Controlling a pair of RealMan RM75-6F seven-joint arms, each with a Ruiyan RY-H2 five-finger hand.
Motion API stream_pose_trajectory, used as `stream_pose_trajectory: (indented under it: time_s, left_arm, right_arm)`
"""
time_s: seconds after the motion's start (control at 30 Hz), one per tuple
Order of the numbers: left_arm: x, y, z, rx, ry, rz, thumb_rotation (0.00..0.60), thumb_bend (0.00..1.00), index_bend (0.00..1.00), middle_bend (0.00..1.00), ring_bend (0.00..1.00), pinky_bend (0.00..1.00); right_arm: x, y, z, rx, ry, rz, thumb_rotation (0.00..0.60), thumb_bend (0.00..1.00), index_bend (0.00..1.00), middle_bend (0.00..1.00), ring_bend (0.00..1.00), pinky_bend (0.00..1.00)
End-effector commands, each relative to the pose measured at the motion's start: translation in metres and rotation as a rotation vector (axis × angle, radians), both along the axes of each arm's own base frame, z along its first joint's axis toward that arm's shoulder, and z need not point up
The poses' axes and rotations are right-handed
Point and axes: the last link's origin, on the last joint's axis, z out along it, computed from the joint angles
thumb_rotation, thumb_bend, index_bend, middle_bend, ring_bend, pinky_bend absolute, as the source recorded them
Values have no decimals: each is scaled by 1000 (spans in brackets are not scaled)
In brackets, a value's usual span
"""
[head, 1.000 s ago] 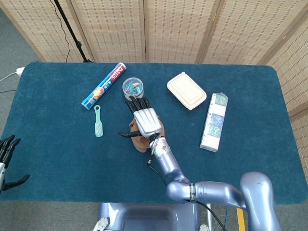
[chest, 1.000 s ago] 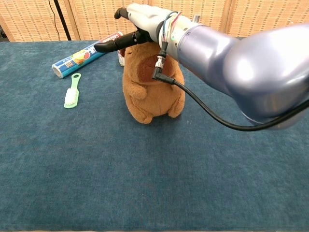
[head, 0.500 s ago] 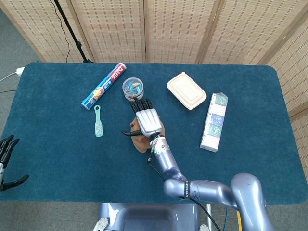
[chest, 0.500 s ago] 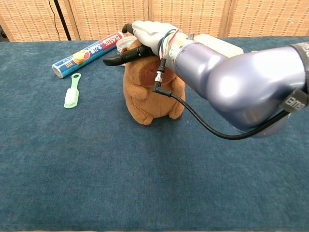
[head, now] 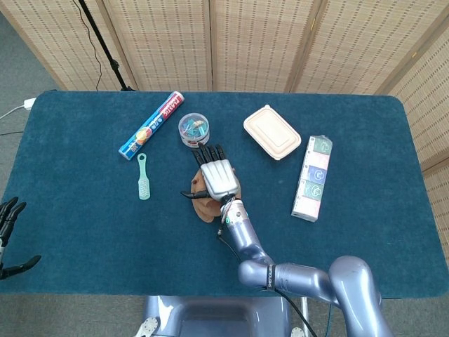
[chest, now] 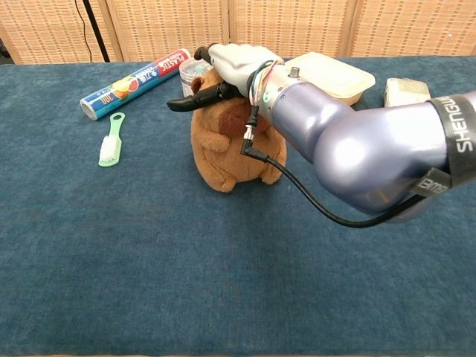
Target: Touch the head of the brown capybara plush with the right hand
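The brown capybara plush [chest: 223,145] stands upright mid-table; in the head view a good part of the plush [head: 204,208] shows around my hand. My right hand [chest: 232,63] lies flat, palm down, on top of its head, fingers stretched toward the far side and thumb jutting left. From above, the right hand [head: 216,177] covers most of the head. My left hand [head: 8,232] hangs at the table's left front edge, fingers spread, holding nothing.
A green brush [head: 143,177] and a blue foil roll [head: 151,125] lie left of the plush. Behind it sits a round clear tub [head: 193,128]. A beige lidded box [head: 272,131] and a long carton [head: 313,177] lie to the right.
My right hand has come down from just above the plush's head onto it and shifted slightly toward me. The left hand stayed in place at the left edge.
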Motion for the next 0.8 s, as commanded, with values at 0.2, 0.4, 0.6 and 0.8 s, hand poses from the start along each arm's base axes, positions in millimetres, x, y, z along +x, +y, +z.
stream_pose_trajectory:
  time_s: [0.2, 0.4, 0.6, 0.8]
  left_arm:
    - [0, 0, 0, -1, 1, -1, 600, 0, 0, 0, 0, 0]
    - [1, -1, -1, -2, 3, -3, 600, 0, 0, 0, 0, 0]
    - [1, -2, -2, -4, 5, -7, 600, 0, 0, 0, 0, 0]
    - [2, -3, -3, -4, 9, -11, 600, 0, 0, 0, 0, 0]
  right_arm:
    - [11, -2, 22, -53, -48, 35, 172, 0, 0, 0, 0, 0]
    - [28, -1, 68, -140, -135, 97, 173, 0, 0, 0, 0, 0]
    - [19, 1, 120, -220, -152, 127, 173, 0, 0, 0, 0, 0]
    - [-21, 5, 159, -279, -97, 111, 174, 0, 0, 0, 0, 0]
